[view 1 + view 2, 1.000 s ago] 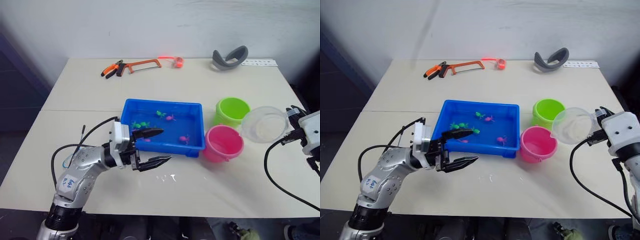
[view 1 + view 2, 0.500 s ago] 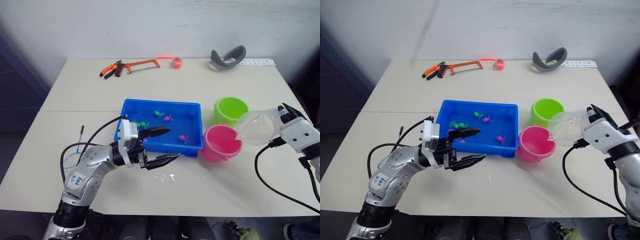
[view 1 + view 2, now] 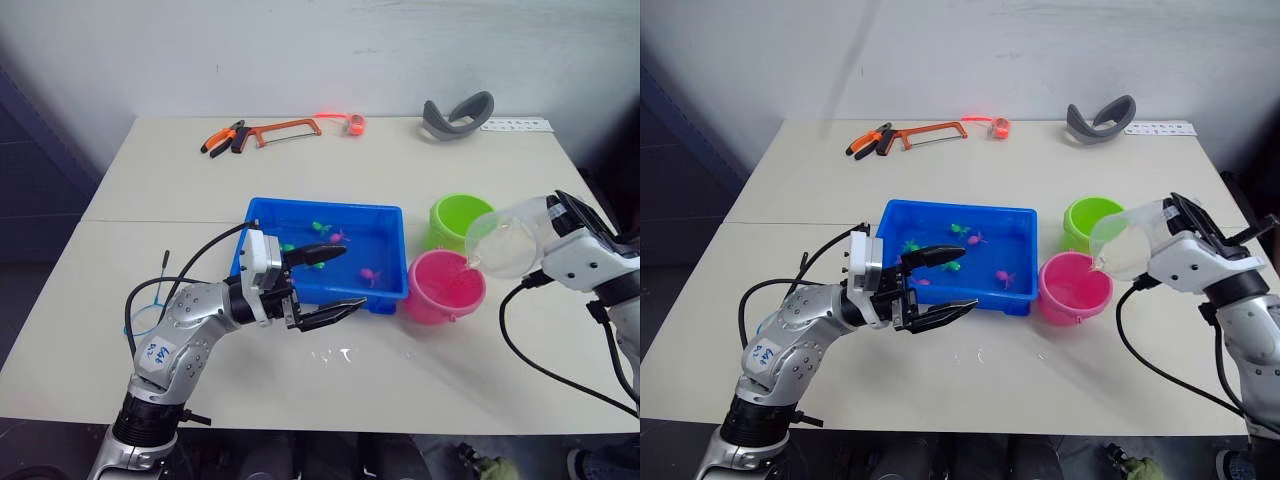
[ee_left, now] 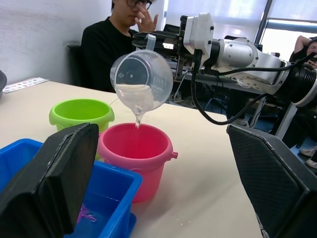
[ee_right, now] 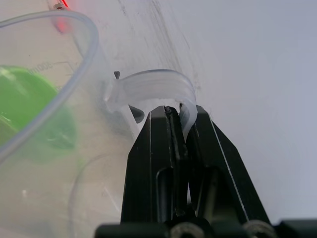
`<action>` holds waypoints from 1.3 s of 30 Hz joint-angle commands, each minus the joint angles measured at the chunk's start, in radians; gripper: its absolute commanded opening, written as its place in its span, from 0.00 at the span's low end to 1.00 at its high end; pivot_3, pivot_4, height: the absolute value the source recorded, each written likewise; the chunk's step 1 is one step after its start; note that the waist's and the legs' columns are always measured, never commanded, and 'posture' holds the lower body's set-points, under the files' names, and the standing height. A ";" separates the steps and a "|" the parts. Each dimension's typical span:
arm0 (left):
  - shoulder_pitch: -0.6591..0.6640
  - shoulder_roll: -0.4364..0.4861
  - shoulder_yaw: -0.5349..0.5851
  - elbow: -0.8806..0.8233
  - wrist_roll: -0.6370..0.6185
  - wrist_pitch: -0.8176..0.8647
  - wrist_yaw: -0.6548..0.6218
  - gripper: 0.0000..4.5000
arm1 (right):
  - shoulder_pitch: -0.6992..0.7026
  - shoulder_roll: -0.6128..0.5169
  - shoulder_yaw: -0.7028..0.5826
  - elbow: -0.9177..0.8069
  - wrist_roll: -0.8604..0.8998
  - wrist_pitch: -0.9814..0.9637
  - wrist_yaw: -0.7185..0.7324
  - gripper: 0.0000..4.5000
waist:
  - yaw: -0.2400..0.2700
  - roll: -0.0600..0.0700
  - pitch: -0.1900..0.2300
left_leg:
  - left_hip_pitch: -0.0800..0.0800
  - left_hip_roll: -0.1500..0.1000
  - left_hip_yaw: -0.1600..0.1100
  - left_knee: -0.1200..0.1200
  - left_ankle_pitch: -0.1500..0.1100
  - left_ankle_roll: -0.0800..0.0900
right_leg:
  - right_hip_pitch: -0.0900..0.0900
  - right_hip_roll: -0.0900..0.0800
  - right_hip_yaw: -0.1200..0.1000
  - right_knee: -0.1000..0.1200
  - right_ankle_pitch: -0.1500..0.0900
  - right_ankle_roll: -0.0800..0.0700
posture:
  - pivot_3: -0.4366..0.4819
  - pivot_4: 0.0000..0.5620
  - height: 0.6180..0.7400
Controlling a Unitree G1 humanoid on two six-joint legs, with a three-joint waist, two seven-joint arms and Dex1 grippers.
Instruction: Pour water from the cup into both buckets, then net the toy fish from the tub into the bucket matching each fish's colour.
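**Left wrist view: cup tipped, water falling into pink bucket**

Left wrist view shows the cup tilted w/ its lip down, a thin stream of water dropping from it into the pink bucket. Green bucket sits just beside the pink one, touching or nearly so. A person in a black top sits behind the bench.

Right gripper: jaws pinched narrow on the cup's clear handle, per right wrist view. In head views the cup hangs above the pink bucket's rim at roughly its 2 o'clock side, the green bucket at the pink one's 12–1 o'clock.

Left gripper: jaws spread wide, nothing between them; upper finger over the tub's near wall, lower finger above the bench just off the tub's 6 o'clock edge.

Tub is mid-bench, pink bucket at its 3–4 o'clock, close to the corner. Toy fish in the tub: a green one and a pink one toward 12 o'clock, another pink one toward 4 o'clock.

Net lies on the bench at the tub's 8 o'clock, partly hidden by the left arm.

Far edge of bench, 12 o'clock: orange-handled pliers, hacksaw, a grey curved object.
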 commanded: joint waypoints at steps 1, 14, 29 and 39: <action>-0.018 -0.005 0.005 -0.012 0.006 -0.012 0.007 1.00 | -0.022 -0.025 -0.005 -0.011 -0.041 -0.047 -0.030 0.02 | 0.000 0.000 0.000 | 0.000 0.000 0.000 0.000 0.000 0.000 | 0.000 0.000 0.000 0.000 0.000 0.000 | 0.48 0.27 1.00; -0.017 -0.003 0.009 -0.009 0.011 -0.021 0.008 1.00 | -0.016 -0.021 0.002 0.035 -0.078 -0.100 -0.053 0.02 | 0.000 0.000 0.000 | 0.000 0.000 0.000 0.000 0.000 0.000 | 0.000 0.000 0.000 0.001 0.000 0.000 | 0.48 0.27 1.00; -0.005 0.006 0.019 -0.004 0.012 -0.028 0.002 1.00 | -0.011 0.149 -0.150 -0.002 0.418 0.295 0.028 0.02 | 0.000 -0.001 0.001 | 0.000 0.000 -0.002 0.000 0.001 0.000 | 0.001 0.000 -0.001 0.002 0.000 0.000 | 0.48 0.27 1.00; -0.020 0.004 0.026 0.013 0.003 -0.027 -0.004 1.00 | -0.197 0.117 -0.177 0.078 0.571 0.498 0.022 0.02 | -0.003 -0.001 0.000 | 0.000 0.000 -0.001 0.000 0.001 0.000 | 0.001 0.000 0.000 0.002 0.000 0.000 | 0.48 0.27 1.00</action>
